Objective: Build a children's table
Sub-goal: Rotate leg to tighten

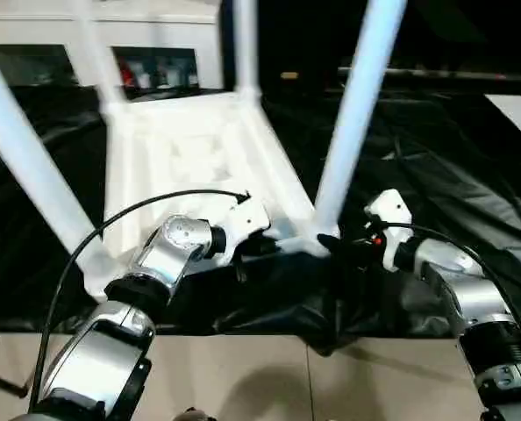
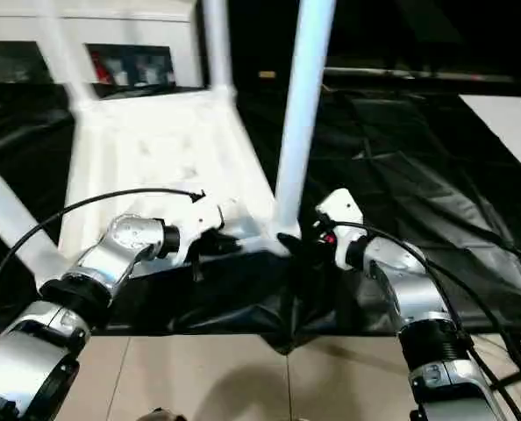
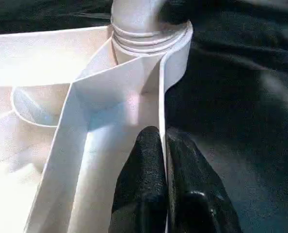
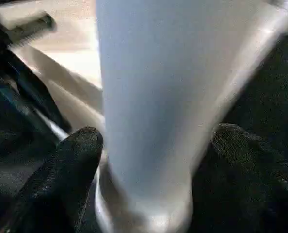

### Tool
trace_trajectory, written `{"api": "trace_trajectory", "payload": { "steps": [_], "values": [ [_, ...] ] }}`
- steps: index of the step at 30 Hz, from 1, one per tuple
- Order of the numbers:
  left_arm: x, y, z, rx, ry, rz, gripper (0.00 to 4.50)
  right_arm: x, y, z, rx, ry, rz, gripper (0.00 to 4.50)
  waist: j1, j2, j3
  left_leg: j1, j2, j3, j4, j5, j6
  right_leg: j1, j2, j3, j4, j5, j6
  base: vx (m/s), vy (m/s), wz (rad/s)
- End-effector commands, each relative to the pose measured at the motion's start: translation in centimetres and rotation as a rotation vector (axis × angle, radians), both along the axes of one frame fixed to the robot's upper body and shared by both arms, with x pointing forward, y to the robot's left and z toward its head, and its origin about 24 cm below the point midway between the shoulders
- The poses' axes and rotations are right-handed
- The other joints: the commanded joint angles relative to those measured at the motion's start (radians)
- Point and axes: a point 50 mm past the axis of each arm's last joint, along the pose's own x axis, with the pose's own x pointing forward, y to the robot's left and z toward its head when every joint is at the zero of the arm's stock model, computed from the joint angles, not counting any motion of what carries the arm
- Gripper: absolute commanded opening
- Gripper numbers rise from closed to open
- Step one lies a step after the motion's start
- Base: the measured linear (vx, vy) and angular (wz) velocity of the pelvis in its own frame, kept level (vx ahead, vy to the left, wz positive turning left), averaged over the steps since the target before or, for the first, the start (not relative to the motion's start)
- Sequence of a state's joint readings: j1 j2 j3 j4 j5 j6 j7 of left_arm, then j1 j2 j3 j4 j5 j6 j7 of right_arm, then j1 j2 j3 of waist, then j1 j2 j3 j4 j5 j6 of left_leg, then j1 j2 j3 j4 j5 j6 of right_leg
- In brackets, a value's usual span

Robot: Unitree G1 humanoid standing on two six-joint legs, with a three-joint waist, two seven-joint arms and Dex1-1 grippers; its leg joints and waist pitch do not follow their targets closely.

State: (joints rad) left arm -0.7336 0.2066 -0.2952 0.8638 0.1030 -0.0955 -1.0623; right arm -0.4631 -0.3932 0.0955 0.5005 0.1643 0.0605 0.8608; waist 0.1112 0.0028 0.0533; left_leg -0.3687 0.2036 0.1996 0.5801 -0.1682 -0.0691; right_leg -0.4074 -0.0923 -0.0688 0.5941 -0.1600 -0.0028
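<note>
So the table top (image 1: 190, 167) is lying upside down on the black cloth (image 1: 436, 175), ribbed underside up, with legs standing in its corner sockets. The left gripper (image 3: 164, 160) is pinched on the thin side wall of the top, one finger on each side. The right gripper (image 4: 153, 145) is spread wide around the base of the near right leg (image 1: 353, 123), fingers (image 4: 71, 165) just beside it

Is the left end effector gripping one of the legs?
No, the left end effector pinches the thin side wall of the table top, below the leg socket.
</note>
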Motion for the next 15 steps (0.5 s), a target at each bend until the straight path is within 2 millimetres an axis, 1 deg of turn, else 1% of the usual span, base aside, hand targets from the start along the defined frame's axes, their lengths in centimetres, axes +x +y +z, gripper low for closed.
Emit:
{"api": "trace_trajectory", "payload": {
  "steps": [1,2,3,4,5,6,7,9,10,11,14,15],
  "values": [
    [-0.9,-1.1,0.0,-0.026,0.016,-0.099,0.00,-0.5,0.6,-0.1,-0.005,0.035,0.073,4.03,-0.005,-0.012,-0.065,0.018,0.033,-0.013,-0.068,-0.292,0.050,0.042,-0.051,0.038,-0.077,-0.303,-0.214,0.000,0.000,0.00],
    [-1.0,-1.1,0.0,-0.025,0.017,-0.113,0.00,-0.8,1.0,-0.4,-0.018,0.054,0.116,4.03,-0.003,-0.014,-0.065,0.016,0.034,-0.013,-0.068,-0.291,0.052,0.043,-0.052,0.039,-0.074,-0.293,-0.216,0.000,0.000,0.00],
    [-1.1,-1.0,0.1,-0.025,0.016,-0.120,0.00,-1.0,1.3,-0.7,-0.035,0.067,0.145,4.03,-0.003,-0.014,-0.065,0.013,0.033,-0.014,-0.068,-0.285,0.052,0.046,-0.054,0.039,-0.072,-0.292,-0.213,0.000,0.000,0.00],
    [-1.1,-1.0,0.1,-0.024,0.016,-0.120,0.00,-1.1,1.4,-0.8,-0.051,0.066,0.149,4.03,-0.003,-0.013,-0.066,0.012,0.031,-0.014,-0.068,-0.274,0.052,0.046,-0.053,0.038,-0.072,-0.292,-0.207,0.000,0.000,0.00],
    [-1.1,-0.9,0.1,-0.024,0.015,-0.121,0.00,-1.1,1.5,-1.1,-0.073,0.064,0.155,4.03,-0.004,-0.017,-0.065,0.013,0.031,-0.013,-0.068,-0.275,0.052,0.044,-0.054,0.039,-0.074,-0.297,-0.205,0.000,0.000,0.00],
    [-1.1,-0.8,0.1,-0.025,0.014,-0.124,0.00,-0.9,1.5,-1.5,-0.118,0.052,0.149,4.03,-0.004,-0.018,-0.066,0.010,0.029,-0.014,-0.066,-0.270,0.046,0.044,-0.058,0.039,-0.075,-0.319,-0.196,0.000,0.000,0.00],
    [-1.1,-0.7,0.1,-0.025,0.014,-0.124,0.00,-0.8,1.5,-1.6,-0.125,0.049,0.137,4.03,-0.006,-0.018,-0.064,0.009,0.028,-0.014,-0.067,-0.271,0.044,0.044,-0.058,0.039,-0.077,-0.333,-0.192,0.000,0.000,0.00],
    [-1.1,-0.7,0.1,-0.026,0.014,-0.126,0.00,-0.6,1.4,-1.6,-0.127,0.047,0.130,4.03,-0.007,-0.018,-0.065,0.012,0.028,-0.014,-0.066,-0.265,0.044,0.043,-0.057,0.039,-0.079,-0.344,-0.185,0.000,0.000,0.00],
    [-1.1,-0.6,0.2,-0.027,0.013,-0.126,0.00,-0.6,1.4,-1.5,-0.124,0.047,0.127,3.87,-0.007,-0.020,-0.065,0.010,0.028,-0.014,-0.066,-0.262,0.045,0.044,-0.057,0.039,-0.078,-0.340,-0.184,0.000,0.000,0.00],
    [-1.1,-0.6,0.2,-0.027,0.013,-0.126,0.00,-0.6,1.4,-1.5,-0.124,0.047,0.127,3.87,-0.007,-0.018,-0.064,0.011,0.029,-0.014,-0.067,-0.261,0.047,0.043,-0.055,0.039,-0.077,-0.337,-0.183,0.000,0.000,0.00],
    [-1.1,-0.4,0.3,-0.028,0.013,-0.127,0.00,-0.4,1.4,-0.9,-0.087,0.043,0.118,3.59,-0.007,-0.016,-0.065,0.011,0.029,-0.014,-0.067,-0.259,0.052,0.044,-0.055,0.039,-0.075,-0.321,-0.189,0.000,0.000,0.00],
    [-1.1,-0.4,0.3,-0.028,0.013,-0.127,0.00,-0.4,1.4,-0.9,-0.082,0.042,0.118,3.51,-0.007,-0.016,-0.065,0.011,0.030,-0.014,-0.066,-0.259,0.052,0.044,-0.055,0.039,-0.076,-0.319,-0.190,0.000,0.000,0.00]
  ]
}}
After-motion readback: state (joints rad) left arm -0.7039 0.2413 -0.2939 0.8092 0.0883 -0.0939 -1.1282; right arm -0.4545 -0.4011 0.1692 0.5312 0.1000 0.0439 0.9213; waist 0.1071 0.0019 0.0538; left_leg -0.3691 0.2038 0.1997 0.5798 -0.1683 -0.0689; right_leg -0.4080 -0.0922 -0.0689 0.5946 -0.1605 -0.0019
